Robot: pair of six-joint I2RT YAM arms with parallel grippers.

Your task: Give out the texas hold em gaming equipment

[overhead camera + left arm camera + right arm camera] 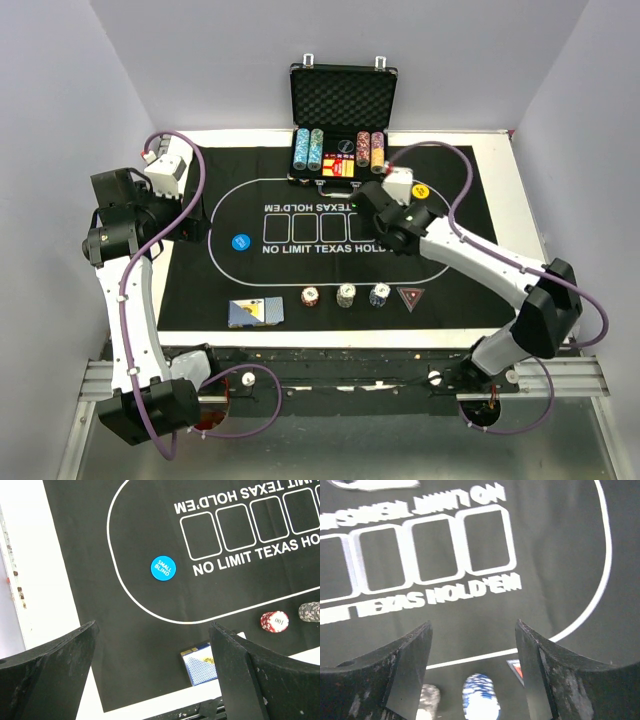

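Your right pincer [472, 627] hangs above the mat [555, 545], jaws apart, nothing between them. Your left pincer [152, 627] is spread wide and empty too, over the mat's left side. Along the near edge lie the cards [255, 313], three chip stacks [346, 296] and the red marker [410, 296]. The blue button [239, 241] sits to the left, the yellow button [421, 190] to the right, near the case [343, 100]. If another stack comes next, I'd drop straight down, straddle it squarely and close low, so no chip topples.
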